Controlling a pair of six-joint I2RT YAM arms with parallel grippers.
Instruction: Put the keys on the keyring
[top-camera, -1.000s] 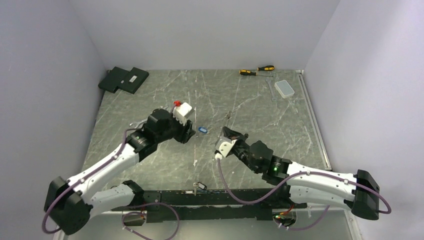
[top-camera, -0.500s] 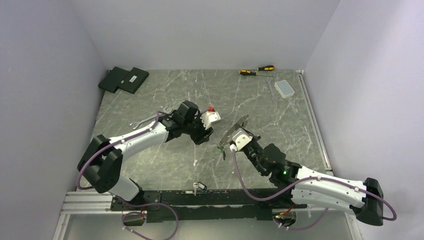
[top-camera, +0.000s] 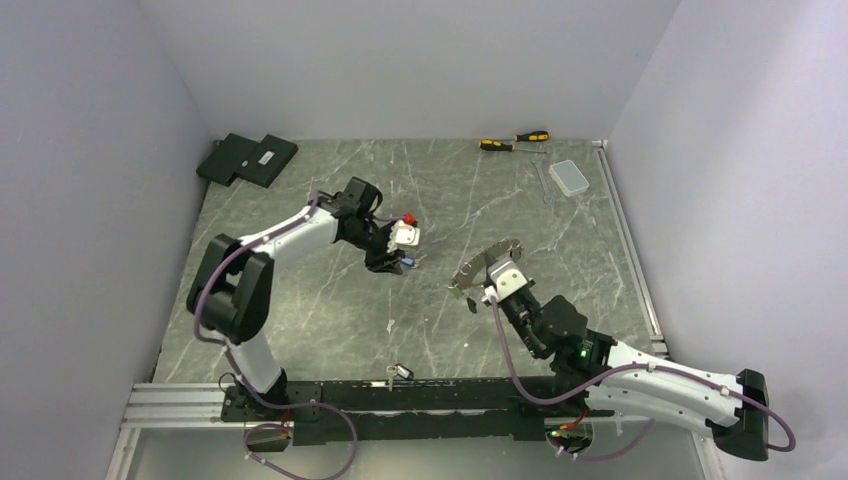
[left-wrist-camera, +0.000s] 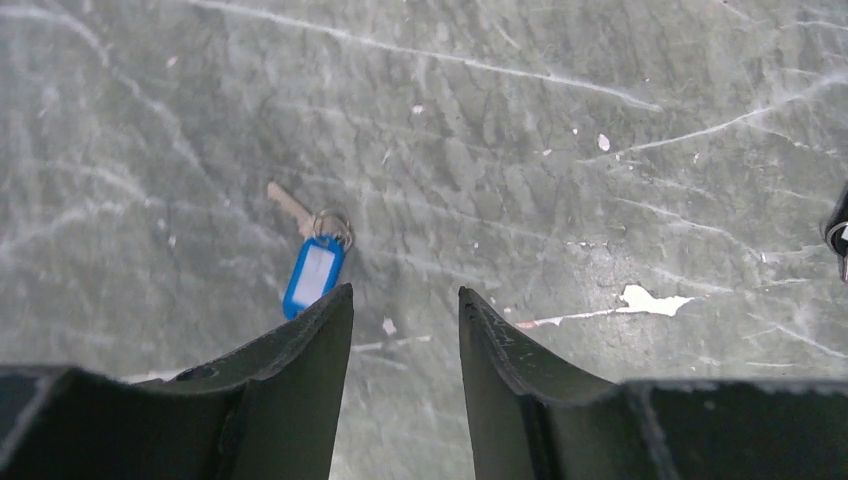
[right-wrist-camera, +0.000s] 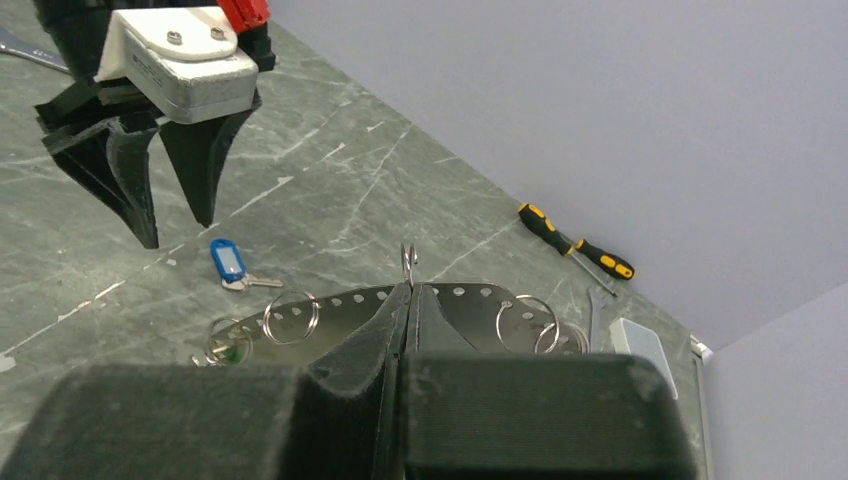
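While the right fingers (right-wrist-camera: 405, 305) pinch shut on the keyring (right-wrist-camera: 465, 305), raised above the counter's (top-camera: 560, 260) middle, the left fingers (left-wrist-camera: 335, 320) hang half-open and empty just beside the blue key (left-wrist-camera: 313, 272) lying farther in. Step: key pickup; next, likely centre over it, descend, close.

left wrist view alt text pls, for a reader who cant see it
A small blue-tagged key lies on the grey marbled table, just past one fingertip of the left tool. The tool is open, with nothing between its fingers.
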